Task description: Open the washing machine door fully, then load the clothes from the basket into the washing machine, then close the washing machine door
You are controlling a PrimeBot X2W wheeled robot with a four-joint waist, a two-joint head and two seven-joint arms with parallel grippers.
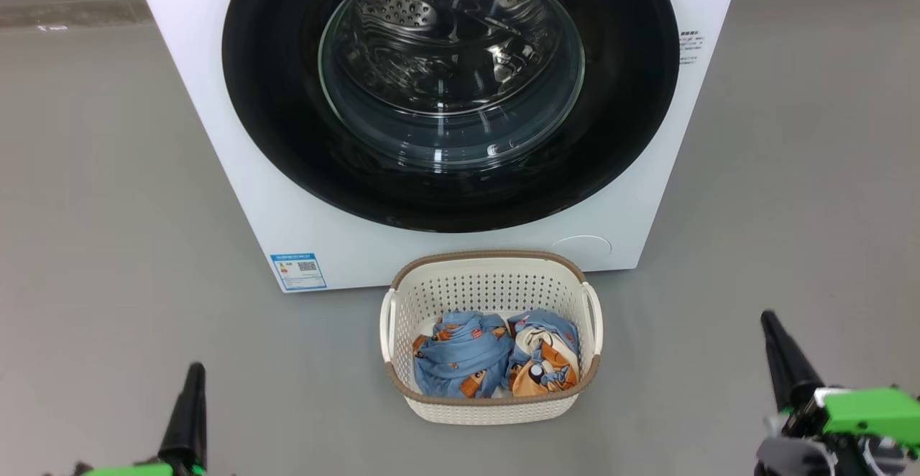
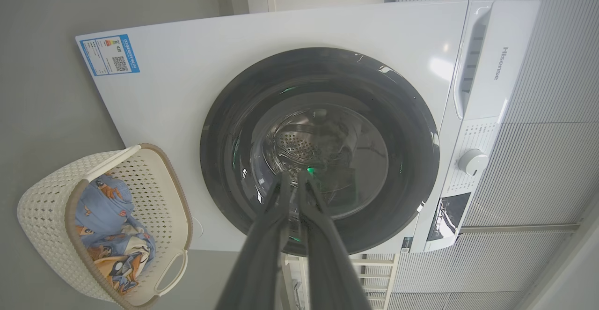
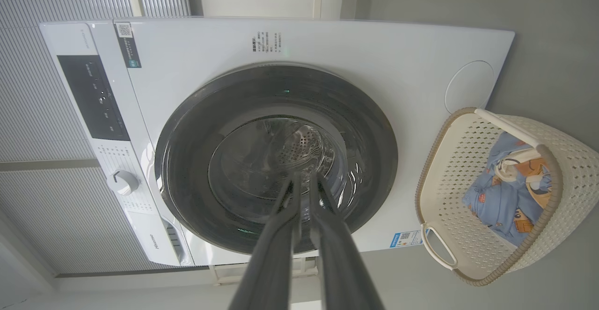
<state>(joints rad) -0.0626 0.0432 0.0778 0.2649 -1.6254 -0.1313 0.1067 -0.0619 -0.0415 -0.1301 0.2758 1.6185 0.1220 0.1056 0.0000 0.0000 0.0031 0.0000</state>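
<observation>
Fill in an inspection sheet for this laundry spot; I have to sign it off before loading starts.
surface: grey floor; the washing machine and the basket stand on it.
job's things: washing machine door shut; clothes lie bundled in the basket, which sits in front of the machine, below the door.
clutter: nothing seen.
grippers: left gripper and right gripper both shut and empty, held up in the air on either side of the basket, apart from it.
cables: nothing seen.
surroundings: ribbed pale wall panels beyond the machine.
</observation>
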